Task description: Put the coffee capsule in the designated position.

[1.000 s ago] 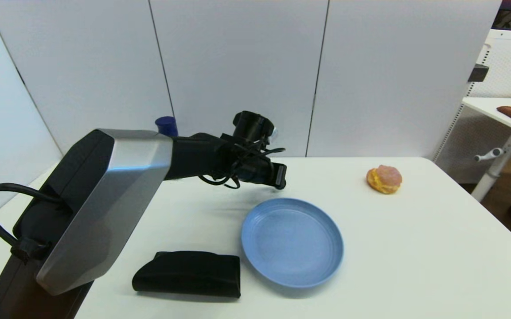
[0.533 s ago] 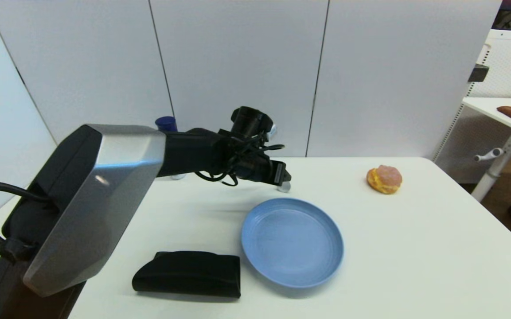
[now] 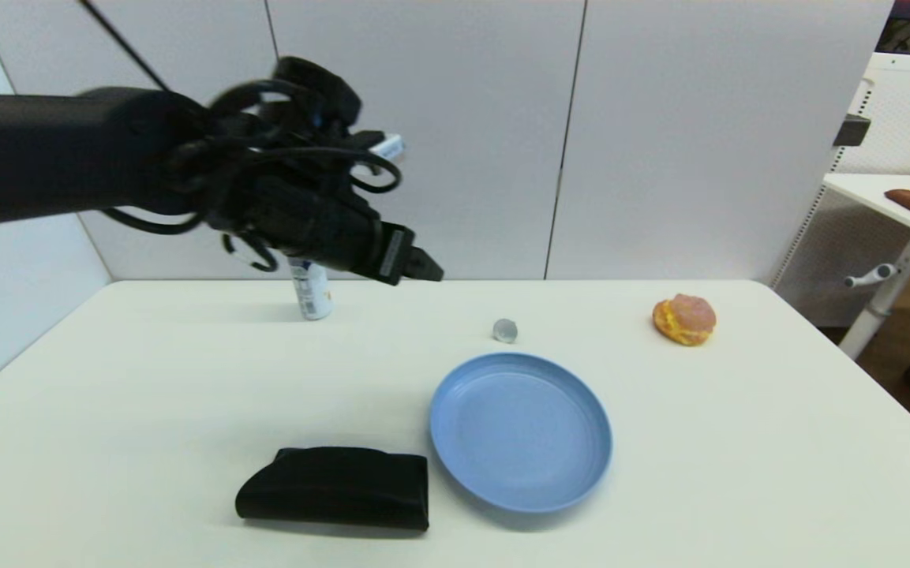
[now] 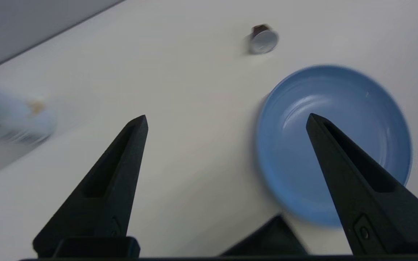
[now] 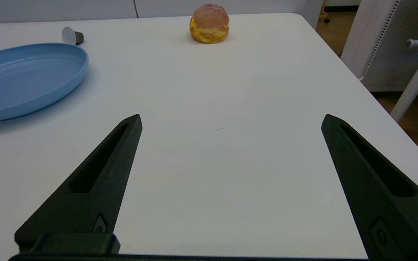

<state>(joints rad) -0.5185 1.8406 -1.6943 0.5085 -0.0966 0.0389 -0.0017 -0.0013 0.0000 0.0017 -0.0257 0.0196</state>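
White desk [image 3: 739, 442], viewed from the front. Left arm raised high over the far-left part of the desk; left gripper [image 3: 415, 270] spread wide and empty, well clear of the surface. Right gripper [image 5: 230, 123] hangs low over the near-right part, likewise spread and holding nothing.

Blue plate [image 3: 521, 430] sits near the centre, empty. Black folded cloth [image 3: 336, 487] lies beside it toward the near edge. Pink-and-yellow bun [image 3: 684, 319] rests toward the far-right corner. A small can [image 3: 310, 289] stands at the far edge.

Coffee capsule [image 3: 505, 330] lies on its side on bare desk just beyond the plate's far rim, apart from it, foil face [image 4: 264, 40] showing.

Assessment: light, thin-walled, smooth, liable to roll or dent. Grip gently across the domed body, below the rim.
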